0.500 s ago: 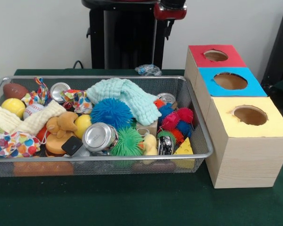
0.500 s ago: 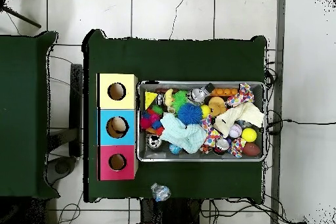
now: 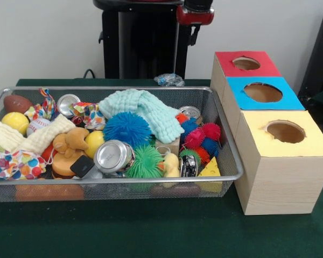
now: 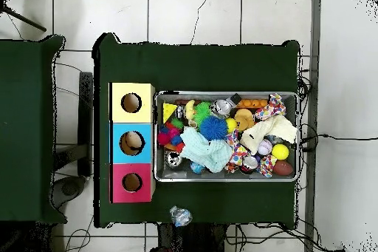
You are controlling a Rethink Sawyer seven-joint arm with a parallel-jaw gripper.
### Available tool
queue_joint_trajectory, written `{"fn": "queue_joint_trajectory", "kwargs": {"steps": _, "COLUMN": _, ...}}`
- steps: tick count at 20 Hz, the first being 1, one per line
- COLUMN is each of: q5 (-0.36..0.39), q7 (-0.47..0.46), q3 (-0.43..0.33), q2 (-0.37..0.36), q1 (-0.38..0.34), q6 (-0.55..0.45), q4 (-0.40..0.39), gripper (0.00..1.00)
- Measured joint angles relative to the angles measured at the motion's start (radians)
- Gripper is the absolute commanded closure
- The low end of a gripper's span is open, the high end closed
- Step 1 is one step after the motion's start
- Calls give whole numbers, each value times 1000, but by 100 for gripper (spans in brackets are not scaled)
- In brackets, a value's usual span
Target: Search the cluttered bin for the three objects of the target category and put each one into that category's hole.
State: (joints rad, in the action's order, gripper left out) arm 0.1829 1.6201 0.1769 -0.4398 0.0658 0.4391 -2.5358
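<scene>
The wire mesh bin (image 3: 118,179) stands on the green table, full of clutter; it also shows in the overhead view (image 4: 225,179). One crumpled clear plastic bottle (image 3: 169,79) lies on the table outside the bin, between it and the robot's pedestal; in the overhead view the bottle (image 4: 180,215) is near the table's edge. No other clear bottle shows among the clutter. Three wooden boxes stand beside the bin, each with a round hole on top: red (image 3: 246,64), blue (image 3: 262,92), yellow (image 3: 285,131). Only part of the red and black arm (image 3: 195,13) shows at the top; the gripper is in view.
The bin holds a mint cloth (image 3: 145,110), a blue spiky ball (image 3: 127,129), a green spiky ball (image 3: 145,161), silver cans (image 3: 113,156), yellow balls, a baseball, a toy football, a plush toy and patterned cloths. A second green table (image 4: 26,127) stands beside this one.
</scene>
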Motion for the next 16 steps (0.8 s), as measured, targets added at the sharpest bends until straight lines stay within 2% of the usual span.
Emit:
{"fn": "queue_joint_trajectory", "kwargs": {"steps": 1, "q5": 0, "q7": 7, "q3": 0, "q2": 4, "q1": 0, "q6": 23, "q4": -3, "gripper": 0}}
{"fn": "queue_joint_trajectory", "kwargs": {"steps": 8, "q5": 0, "q7": 10, "q3": 0, "q2": 7, "q1": 0, "q6": 46, "q4": -9, "gripper": 0}}
{"fn": "queue_joint_trajectory", "kwargs": {"steps": 16, "q5": 0, "q7": 10, "q3": 0, "q2": 47, "q1": -12, "q6": 100, "q4": -7, "gripper": 0}}
